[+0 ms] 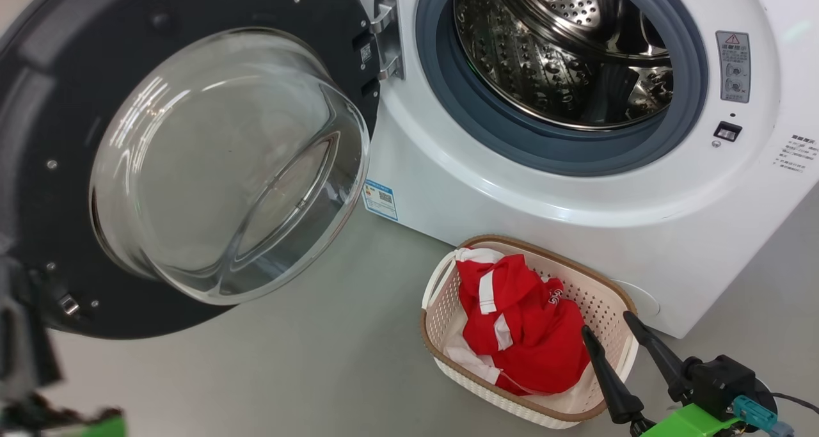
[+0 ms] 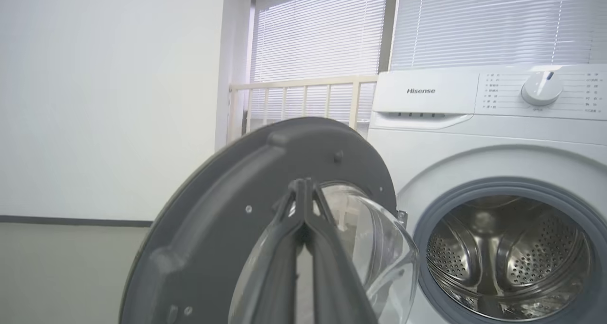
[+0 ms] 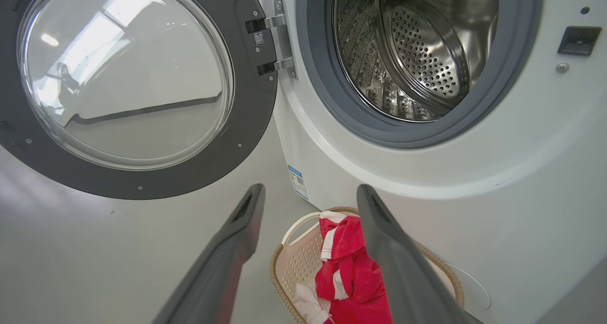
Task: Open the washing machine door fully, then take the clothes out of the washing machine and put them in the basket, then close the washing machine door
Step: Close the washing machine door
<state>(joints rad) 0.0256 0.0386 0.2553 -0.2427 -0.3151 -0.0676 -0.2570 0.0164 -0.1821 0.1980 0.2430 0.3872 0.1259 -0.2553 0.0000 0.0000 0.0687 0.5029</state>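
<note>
Head view: clothes (image 1: 524, 325) in basket (image 1: 441, 318) (left fingers (image 2: 277, 272) together, right fingers (image 1: 606, 373) apart)

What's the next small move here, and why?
Probably swing the washing machine door toward the opening with the shut left claw, which points at it. The clothes lie in the basket, the drum looks empty and the door stands wide open, so only closing seems left. The right claw is open by the basket, holding nothing.
</note>
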